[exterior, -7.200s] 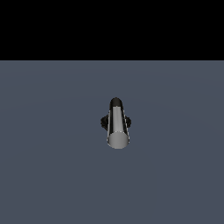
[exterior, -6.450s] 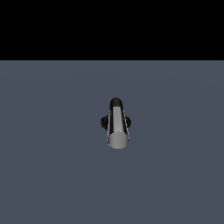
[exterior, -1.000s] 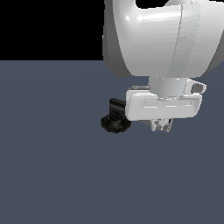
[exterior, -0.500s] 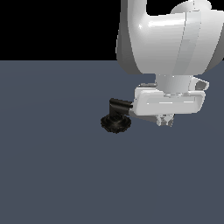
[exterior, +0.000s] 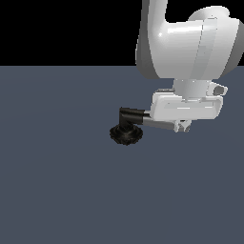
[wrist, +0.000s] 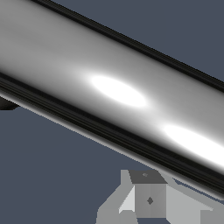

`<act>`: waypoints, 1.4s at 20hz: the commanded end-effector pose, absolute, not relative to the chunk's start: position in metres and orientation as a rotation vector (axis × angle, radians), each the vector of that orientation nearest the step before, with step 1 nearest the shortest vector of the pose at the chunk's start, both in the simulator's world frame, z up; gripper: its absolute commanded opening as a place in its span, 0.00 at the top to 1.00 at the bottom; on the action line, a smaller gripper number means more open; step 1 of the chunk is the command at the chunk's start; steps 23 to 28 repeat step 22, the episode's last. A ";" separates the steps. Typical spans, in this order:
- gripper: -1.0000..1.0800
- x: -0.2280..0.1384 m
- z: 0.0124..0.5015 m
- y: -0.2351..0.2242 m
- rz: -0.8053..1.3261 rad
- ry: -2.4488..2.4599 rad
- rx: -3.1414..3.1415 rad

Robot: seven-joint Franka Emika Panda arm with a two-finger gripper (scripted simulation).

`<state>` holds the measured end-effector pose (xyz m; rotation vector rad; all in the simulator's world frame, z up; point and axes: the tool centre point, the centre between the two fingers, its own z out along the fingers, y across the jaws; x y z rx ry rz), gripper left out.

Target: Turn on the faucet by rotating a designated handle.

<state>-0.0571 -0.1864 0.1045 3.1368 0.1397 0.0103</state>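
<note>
The faucet (exterior: 126, 134) has a black ribbed round base and a short black elbow. Its handle (exterior: 161, 125), a grey bar, juts from the elbow toward the exterior view's right, and its far end is hidden behind the white hand. My gripper (exterior: 184, 127) hangs at that far end with its fingers close together and nothing between them. They are right against the bar's side. In the wrist view the shiny handle (wrist: 113, 87) runs diagonally across the picture, and the fingertips (wrist: 149, 197) sit just beside it.
The faucet stands on a flat dark grey-blue floor (exterior: 62, 190) with a black background behind it. The big white arm (exterior: 190, 47) rises above the handle on the exterior view's right.
The arm has moved toward the exterior view's right. The elbow and handle have swung with it, from pointing at the camera to pointing right, and more of the bar now shows.
</note>
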 end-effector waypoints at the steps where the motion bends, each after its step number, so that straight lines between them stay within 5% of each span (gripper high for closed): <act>1: 1.00 -0.048 0.101 -0.187 0.007 0.154 3.137; 28: 1.00 0.001 0.099 -0.232 0.000 0.132 3.139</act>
